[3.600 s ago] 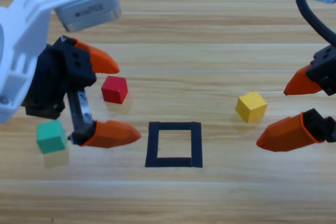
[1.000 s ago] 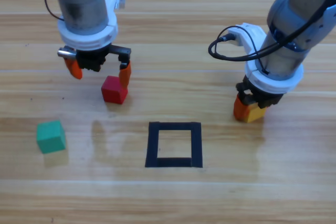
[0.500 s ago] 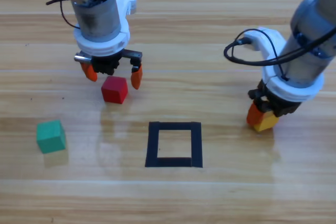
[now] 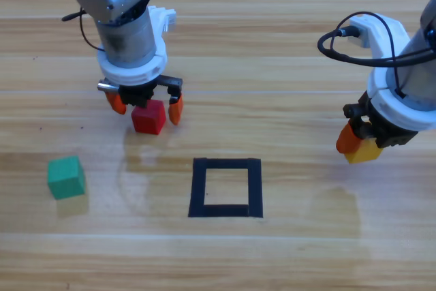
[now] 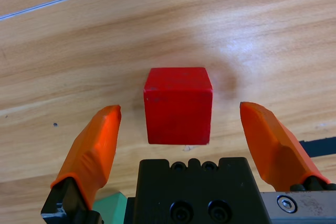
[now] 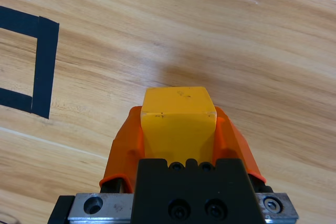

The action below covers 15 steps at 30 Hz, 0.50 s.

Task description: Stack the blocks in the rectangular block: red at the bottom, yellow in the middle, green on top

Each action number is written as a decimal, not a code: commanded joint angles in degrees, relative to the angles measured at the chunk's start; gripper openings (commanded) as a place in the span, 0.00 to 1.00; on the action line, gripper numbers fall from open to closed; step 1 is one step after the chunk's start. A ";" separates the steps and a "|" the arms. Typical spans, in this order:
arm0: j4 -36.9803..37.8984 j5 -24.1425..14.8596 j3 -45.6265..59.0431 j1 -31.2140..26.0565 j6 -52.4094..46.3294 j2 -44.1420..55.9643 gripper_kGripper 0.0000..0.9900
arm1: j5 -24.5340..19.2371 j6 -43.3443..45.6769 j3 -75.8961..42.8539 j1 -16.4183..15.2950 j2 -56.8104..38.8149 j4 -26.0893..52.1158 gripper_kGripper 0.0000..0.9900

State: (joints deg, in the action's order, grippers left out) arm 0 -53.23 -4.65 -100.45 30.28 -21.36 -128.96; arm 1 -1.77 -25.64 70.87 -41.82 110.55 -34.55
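Observation:
The red cube (image 4: 149,118) (image 5: 178,104) rests on the wood left of centre. My left gripper (image 4: 144,105) (image 5: 181,129) hangs open over it, one orange jaw on each side, neither touching. At the right, my right gripper (image 4: 357,145) (image 6: 178,124) is shut on the yellow cube (image 4: 364,151) (image 6: 178,114), held above the table. The green cube (image 4: 66,177) lies alone at the far left. The black tape rectangle (image 4: 225,187) (image 6: 44,66) sits at the centre front with bare wood inside.
Bare wooden table runs between the tape rectangle and each arm. A black cable (image 4: 354,39) loops off the right arm's wrist.
My left gripper has come down and closed in around the red cube, still open. My right gripper has carried the yellow cube up and to the right.

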 commanded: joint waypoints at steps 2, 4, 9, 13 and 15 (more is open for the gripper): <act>2.17 0.61 2.02 -1.54 0.88 -3.85 0.98 | -1.57 -1.35 -1.62 -3.36 -1.65 0.80 0.00; 2.52 0.70 2.19 -1.54 1.14 -4.20 0.96 | -1.48 -1.35 -1.62 -3.27 -1.65 0.80 0.00; 3.13 0.96 2.28 -1.63 1.67 -4.73 0.88 | -1.39 -1.17 -1.97 -3.27 -2.18 0.80 0.00; 3.31 1.05 2.72 -1.63 2.11 -4.55 0.67 | -1.22 -1.26 -2.58 -3.27 -3.23 0.80 0.00; 3.22 0.96 2.81 -1.71 2.64 -4.29 0.39 | -1.13 -1.26 -2.67 -3.27 -3.50 0.80 0.00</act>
State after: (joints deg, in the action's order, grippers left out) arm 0 -50.71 -4.10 -99.17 29.89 -19.65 -130.47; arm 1 -2.97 -26.97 70.22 -43.58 110.53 -34.54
